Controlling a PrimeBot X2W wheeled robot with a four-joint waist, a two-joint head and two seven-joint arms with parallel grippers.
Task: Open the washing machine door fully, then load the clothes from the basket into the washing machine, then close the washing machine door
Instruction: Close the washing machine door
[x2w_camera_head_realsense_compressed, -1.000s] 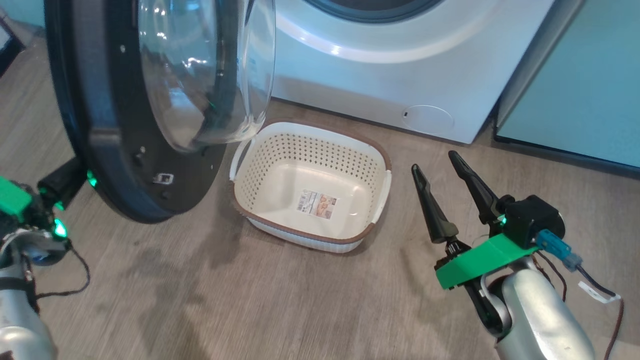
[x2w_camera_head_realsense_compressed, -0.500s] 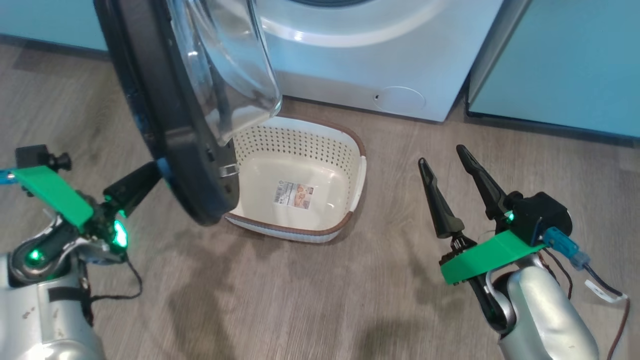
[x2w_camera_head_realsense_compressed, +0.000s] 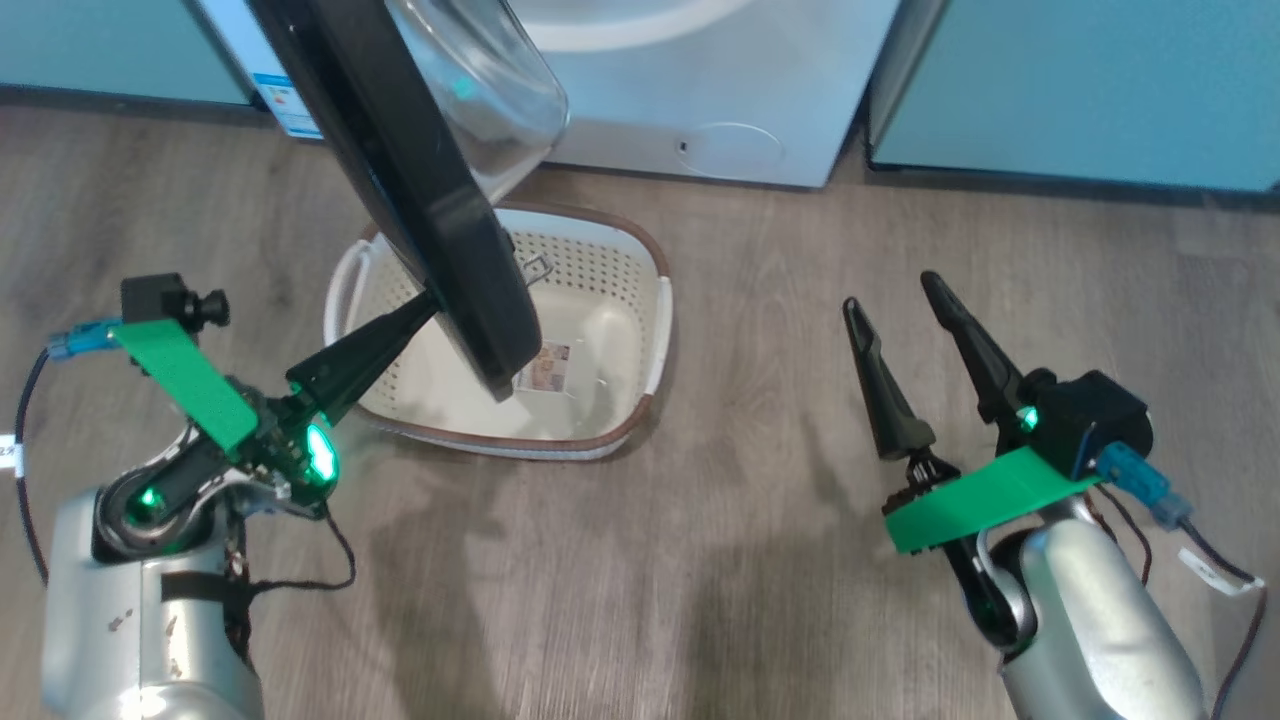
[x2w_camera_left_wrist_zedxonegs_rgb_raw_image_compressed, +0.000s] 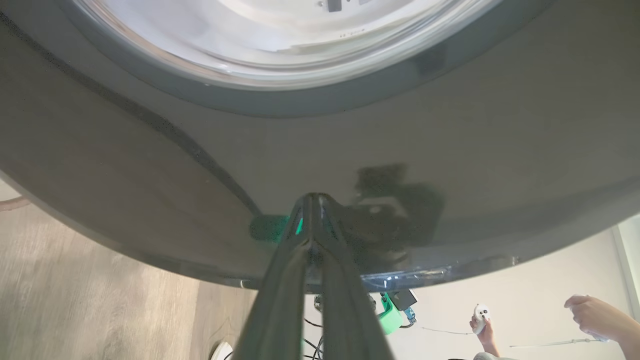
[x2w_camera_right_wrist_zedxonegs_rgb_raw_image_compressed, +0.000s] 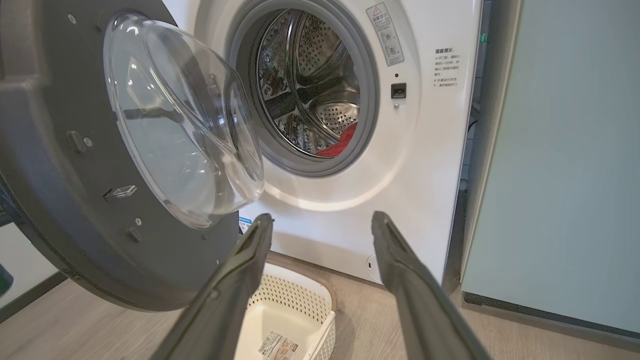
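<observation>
The washing machine door (x2w_camera_head_realsense_compressed: 430, 200) stands ajar above grey plank floor (x2w_camera_head_realsense_compressed: 700, 600), teal cabinets (x2w_camera_head_realsense_compressed: 1080, 90) beside; left pincer (x2w_camera_head_realsense_compressed: 415, 308) clenched, right pincer (x2w_camera_head_realsense_compressed: 889, 292) released.

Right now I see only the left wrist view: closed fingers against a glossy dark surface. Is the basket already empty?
Observer: Yes, the basket holds only its label sticker.
Operator: Where are the clothes?
Observer: Red clothes lie inside the drum of the washing machine.
Operator: And my right gripper?
Observer: The right gripper is open and empty, right of the basket.
</observation>
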